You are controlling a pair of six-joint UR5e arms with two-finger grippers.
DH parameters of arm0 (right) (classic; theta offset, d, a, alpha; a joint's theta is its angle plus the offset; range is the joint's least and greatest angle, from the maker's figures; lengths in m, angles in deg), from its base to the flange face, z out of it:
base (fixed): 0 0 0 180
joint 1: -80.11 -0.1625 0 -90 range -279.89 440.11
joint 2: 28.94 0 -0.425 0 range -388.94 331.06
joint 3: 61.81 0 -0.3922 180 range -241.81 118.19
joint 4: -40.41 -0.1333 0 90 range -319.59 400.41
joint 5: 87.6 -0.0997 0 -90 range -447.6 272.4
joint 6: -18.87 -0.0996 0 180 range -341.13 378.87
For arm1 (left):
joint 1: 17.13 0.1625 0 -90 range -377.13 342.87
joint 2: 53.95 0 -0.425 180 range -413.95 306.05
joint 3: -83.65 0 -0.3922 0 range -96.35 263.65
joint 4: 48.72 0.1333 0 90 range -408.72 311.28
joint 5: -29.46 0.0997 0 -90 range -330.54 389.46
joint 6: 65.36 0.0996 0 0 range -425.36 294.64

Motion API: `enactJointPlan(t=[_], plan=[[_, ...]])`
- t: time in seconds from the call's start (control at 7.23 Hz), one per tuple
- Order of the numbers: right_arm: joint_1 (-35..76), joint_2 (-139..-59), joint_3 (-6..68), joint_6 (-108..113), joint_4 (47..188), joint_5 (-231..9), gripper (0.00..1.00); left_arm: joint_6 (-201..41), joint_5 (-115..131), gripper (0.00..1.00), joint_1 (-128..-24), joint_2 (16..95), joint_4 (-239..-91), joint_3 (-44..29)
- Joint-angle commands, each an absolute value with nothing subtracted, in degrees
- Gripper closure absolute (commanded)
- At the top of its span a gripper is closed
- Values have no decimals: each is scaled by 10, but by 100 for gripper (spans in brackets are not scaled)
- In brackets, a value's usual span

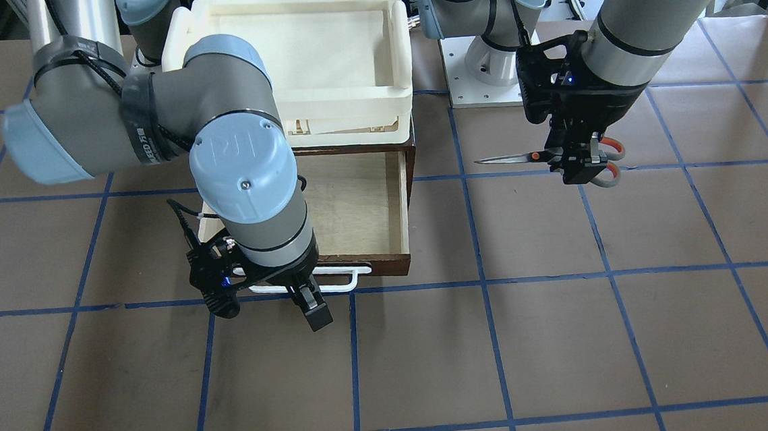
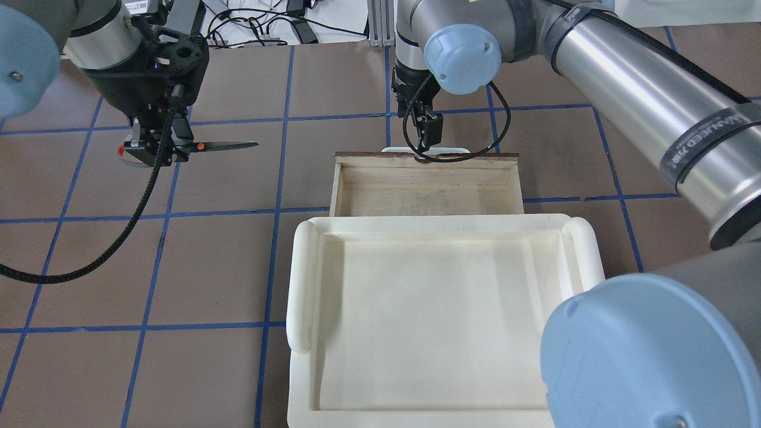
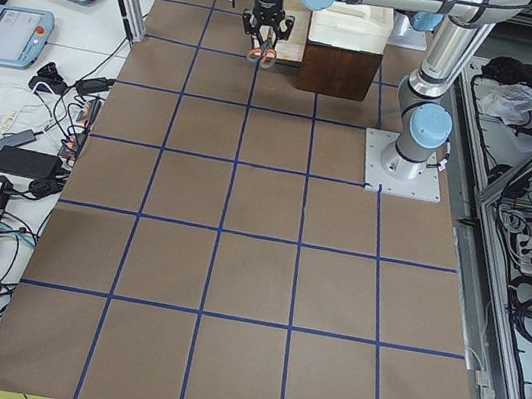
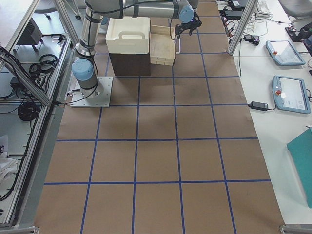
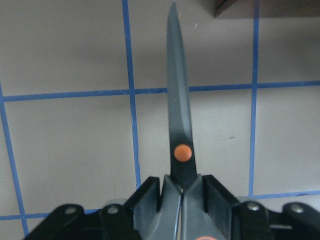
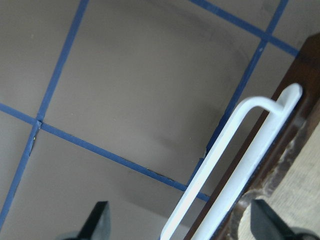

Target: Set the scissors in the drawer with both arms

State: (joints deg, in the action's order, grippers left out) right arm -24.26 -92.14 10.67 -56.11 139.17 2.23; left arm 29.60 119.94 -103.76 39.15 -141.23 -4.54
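My left gripper (image 1: 579,161) is shut on the scissors (image 1: 522,158) at the grey, orange-lined handles. It holds them level above the table, the blades pointing toward the drawer (image 1: 402,201). The left wrist view shows the closed blades and orange pivot dot of the scissors (image 5: 180,125) sticking out of the gripper (image 5: 182,200). The dark-brown drawer (image 2: 452,199) stands pulled open, its pale plywood inside bare. My right gripper (image 1: 309,302) is open at the white bar handle (image 1: 341,283). In the right wrist view the handle (image 6: 235,145) runs between its fingers (image 6: 100,222).
A cream-white foam tray (image 2: 440,297) sits on the cabinet above the drawer, toward the robot. The brown table (image 1: 435,361) has a blue tape grid. The left arm's base plate (image 1: 483,80) is bolted down beside the cabinet.
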Motion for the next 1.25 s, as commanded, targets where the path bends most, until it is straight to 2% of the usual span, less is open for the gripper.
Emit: enactJointPlan(t=[0.0,0.42,0.83,1.11], plan=[[-233,-957,112,-443,1390,61,0,254,1195,94,-1083,390,-1413,-45],[-166,-1013,124,-276,1389,61,0,176,1188,94,-1185,413,-1405,-42],[-123,-1064,136,-29,1389,62,0,159,1148,94,-1207,456,-1356,-36],[-122,-1085,141,7,1361,71,0,119,1153,94,-1247,490,-1349,-3]])
